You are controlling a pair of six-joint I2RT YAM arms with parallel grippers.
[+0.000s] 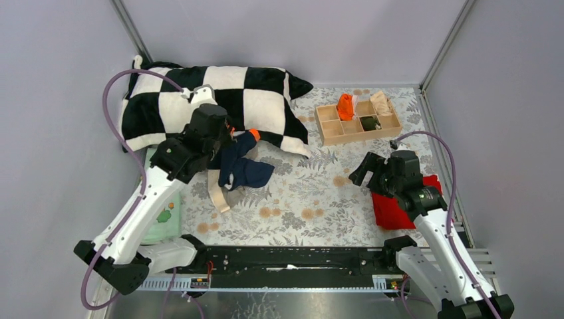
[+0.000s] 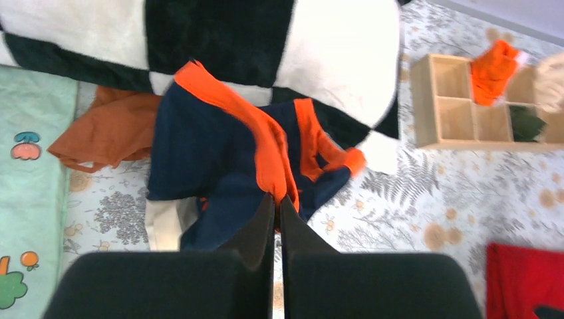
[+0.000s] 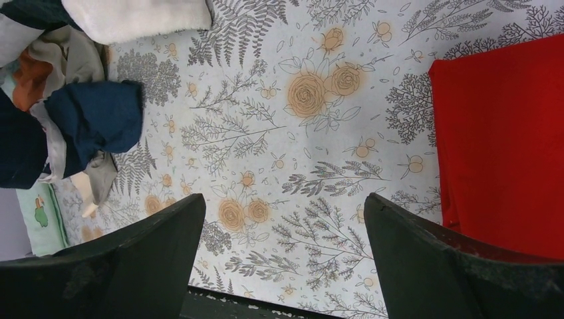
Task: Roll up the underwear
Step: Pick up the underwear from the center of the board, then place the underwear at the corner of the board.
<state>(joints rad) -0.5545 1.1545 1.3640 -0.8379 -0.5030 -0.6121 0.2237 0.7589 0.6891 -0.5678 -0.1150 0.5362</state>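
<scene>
The navy underwear with orange trim (image 1: 243,166) hangs in front of the pillow, above a beige brief (image 1: 218,193). My left gripper (image 1: 229,136) is shut on its orange trim; in the left wrist view the fingertips (image 2: 278,198) pinch the orange band of the navy piece (image 2: 199,146). A rust-brown brief (image 2: 110,129) lies to its left, under the pillow's edge. A bright orange brief (image 1: 344,106) sits in the wooden box. My right gripper (image 1: 362,169) is open and empty over the floral cloth (image 3: 284,199), well to the right of the navy piece (image 3: 93,119).
The black-and-white checked pillow (image 1: 199,93) lies at the back left. The wooden compartment box (image 1: 332,129) at the back right also holds a beige roll (image 1: 381,103) and a dark green piece (image 1: 370,122). A red cloth (image 1: 392,209) lies under the right arm. A mint mat (image 1: 163,219) lies at the left.
</scene>
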